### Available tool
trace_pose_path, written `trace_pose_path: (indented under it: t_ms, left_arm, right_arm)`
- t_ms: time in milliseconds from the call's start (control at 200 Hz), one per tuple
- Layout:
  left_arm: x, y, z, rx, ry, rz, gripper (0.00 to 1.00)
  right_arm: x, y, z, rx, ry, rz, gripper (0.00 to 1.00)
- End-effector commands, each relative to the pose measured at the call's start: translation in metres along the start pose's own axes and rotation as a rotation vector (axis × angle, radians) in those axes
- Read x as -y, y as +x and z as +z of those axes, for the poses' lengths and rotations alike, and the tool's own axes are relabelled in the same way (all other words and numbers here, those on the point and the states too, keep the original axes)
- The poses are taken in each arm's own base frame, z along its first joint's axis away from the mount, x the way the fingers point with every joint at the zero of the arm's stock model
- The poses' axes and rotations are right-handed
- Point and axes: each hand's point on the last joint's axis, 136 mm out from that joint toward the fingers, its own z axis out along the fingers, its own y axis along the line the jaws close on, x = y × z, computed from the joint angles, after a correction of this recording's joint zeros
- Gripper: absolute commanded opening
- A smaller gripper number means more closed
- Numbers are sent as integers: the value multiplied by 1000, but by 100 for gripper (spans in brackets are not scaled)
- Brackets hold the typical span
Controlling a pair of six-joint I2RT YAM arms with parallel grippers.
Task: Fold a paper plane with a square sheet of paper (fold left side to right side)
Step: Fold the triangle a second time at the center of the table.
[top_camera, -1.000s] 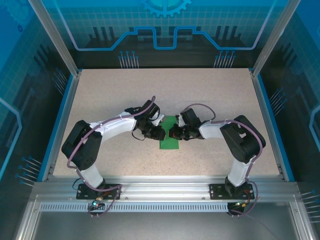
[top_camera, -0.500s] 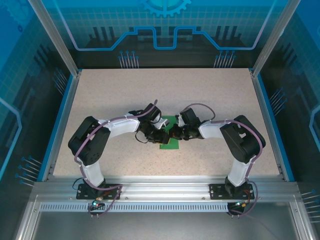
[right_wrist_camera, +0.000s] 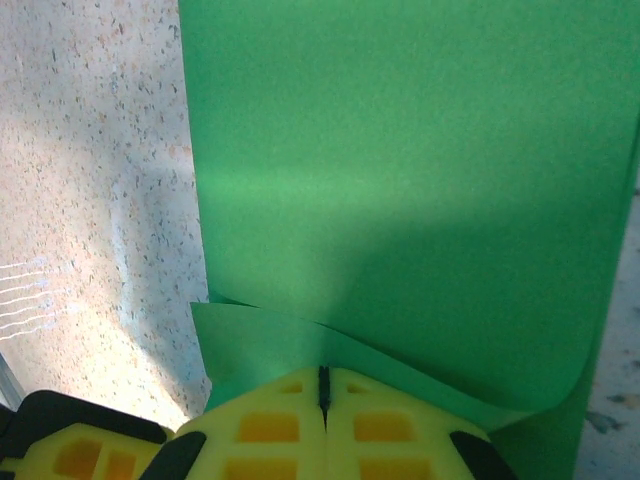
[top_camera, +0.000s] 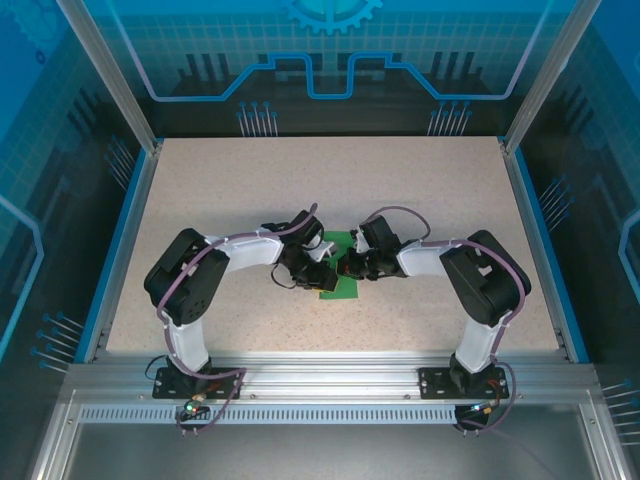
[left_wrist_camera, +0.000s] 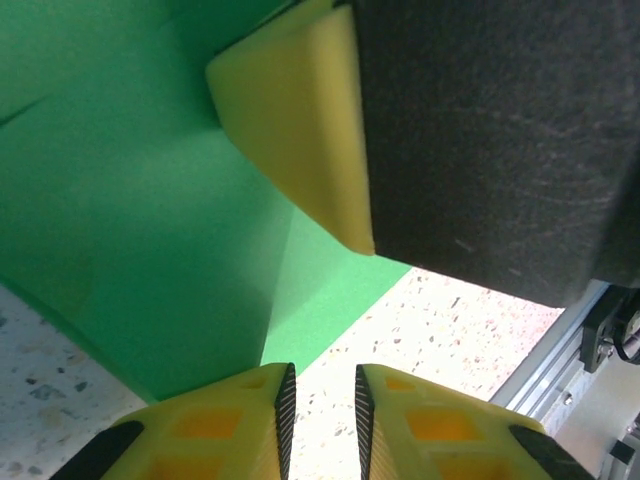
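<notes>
The square sheet of paper [top_camera: 342, 288] is bright green and partly folded, lying at the table's middle between both arms. In the right wrist view the sheet of paper [right_wrist_camera: 400, 150] has an upper layer curling over a lower one. My right gripper [right_wrist_camera: 323, 385] is shut, its tips against the lower layer just behind that edge; I cannot tell whether paper is pinched. My left gripper [left_wrist_camera: 322, 400] is open by a narrow gap with bare table between its fingers, at the corner of the sheet of paper [left_wrist_camera: 150, 250]. One right fingertip [left_wrist_camera: 300, 130] rests on the sheet. From above, my left gripper [top_camera: 323, 272] and right gripper [top_camera: 350, 266] nearly touch.
The speckled table [top_camera: 300, 190] has blue rails at its left and right sides [top_camera: 120, 230]. An aluminium frame bar [top_camera: 320, 375] runs along the near edge, and its corner [left_wrist_camera: 590, 330] appears close by in the left wrist view.
My left arm has swung inward, carrying its gripper a little right and nearer onto the paper's left side. The right arm and the paper have stayed put.
</notes>
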Motion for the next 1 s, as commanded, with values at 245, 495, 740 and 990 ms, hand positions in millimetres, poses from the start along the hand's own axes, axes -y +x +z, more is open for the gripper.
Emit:
trace_pose_path:
  t_ms: [245, 495, 740, 990]
  left_arm:
    - [-23, 6, 6, -20, -89, -14, 23]
    - [-26, 11, 8, -29, -94, -24, 21]
    - [-31, 19, 14, -47, -89, -48, 14]
    - [-39, 29, 17, -55, -99, -71, 3]
  right_arm:
    - [18, 14, 6, -49, 81, 9, 1]
    - [20, 15, 6, -53, 87, 8, 1]
    - [15, 12, 5, -51, 77, -3, 1]
    - [-3, -1, -10, -8, 18, -47, 1]
